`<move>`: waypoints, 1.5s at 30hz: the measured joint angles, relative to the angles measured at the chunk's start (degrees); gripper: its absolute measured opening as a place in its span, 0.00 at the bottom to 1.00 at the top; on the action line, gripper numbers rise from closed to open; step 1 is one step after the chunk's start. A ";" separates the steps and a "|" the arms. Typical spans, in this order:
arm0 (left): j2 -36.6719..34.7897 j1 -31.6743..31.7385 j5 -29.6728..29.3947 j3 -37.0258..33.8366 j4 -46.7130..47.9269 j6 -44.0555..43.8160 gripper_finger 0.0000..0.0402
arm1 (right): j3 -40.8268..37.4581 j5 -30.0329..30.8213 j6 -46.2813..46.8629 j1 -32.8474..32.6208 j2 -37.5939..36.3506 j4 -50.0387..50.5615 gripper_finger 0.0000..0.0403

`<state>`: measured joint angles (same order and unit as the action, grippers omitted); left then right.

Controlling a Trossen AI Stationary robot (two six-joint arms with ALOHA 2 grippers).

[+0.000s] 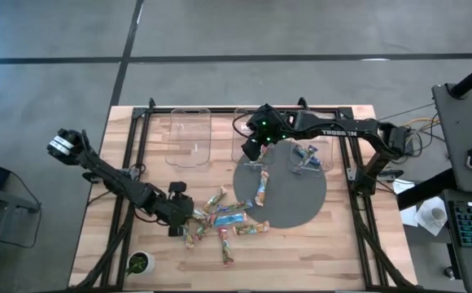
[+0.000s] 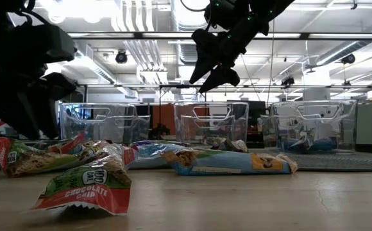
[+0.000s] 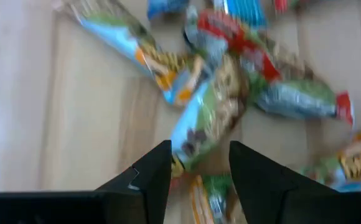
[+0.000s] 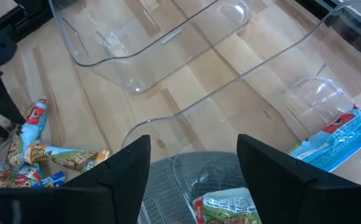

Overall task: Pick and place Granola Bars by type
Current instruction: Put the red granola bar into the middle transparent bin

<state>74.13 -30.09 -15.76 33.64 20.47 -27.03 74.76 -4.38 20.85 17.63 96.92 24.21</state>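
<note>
1. I see the left tool [image 1: 184, 221] low over the bench [image 1: 98, 212], at the left edge of the heap of Granola Bars [image 1: 224, 221]. Its fingers are apart and hold nothing.
2. In the left wrist view, one bar [image 3: 208, 118] lies just ahead of the fingertips [image 3: 159, 163]. Its long axis runs slanted, nearly in line with the gap between them, so I judge the wrist must turn to grip across the narrow side.
3. The left arm is clearly the nearer one to the heap.
4. The right tool [image 1: 252, 150] hangs over the middle clear bin [image 1: 248, 130], open and empty; a green bar [image 4: 227, 208] lies below it, and blue bars [image 1: 307, 157] lie in the right bin.
</note>
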 joint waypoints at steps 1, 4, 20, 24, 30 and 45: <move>0.00 0.00 0.52 -0.27 0.16 -0.21 0.36 | 0.00 0.00 0.14 0.00 0.00 0.00 0.57; 0.04 0.04 0.70 -0.35 0.06 -3.06 0.36 | 0.00 0.00 0.17 0.00 0.00 0.00 0.57; 0.04 0.78 -7.56 3.20 -0.93 -16.02 0.36 | 0.00 0.02 1.43 0.00 0.00 0.07 0.57; 0.04 0.71 -8.22 3.17 -1.62 -19.05 0.36 | 0.00 1.30 1.46 0.00 0.00 0.07 0.57; -0.36 -0.43 -9.14 2.99 -1.58 -15.81 0.36 | -0.02 2.91 1.70 0.02 0.00 0.07 0.57; -2.92 -3.48 -6.48 2.67 3.81 -14.74 0.56 | -0.54 3.06 2.10 -0.11 0.02 0.46 0.57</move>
<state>71.21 -33.57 -22.25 36.32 24.28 -41.77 74.22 -1.32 22.95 17.52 96.95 24.66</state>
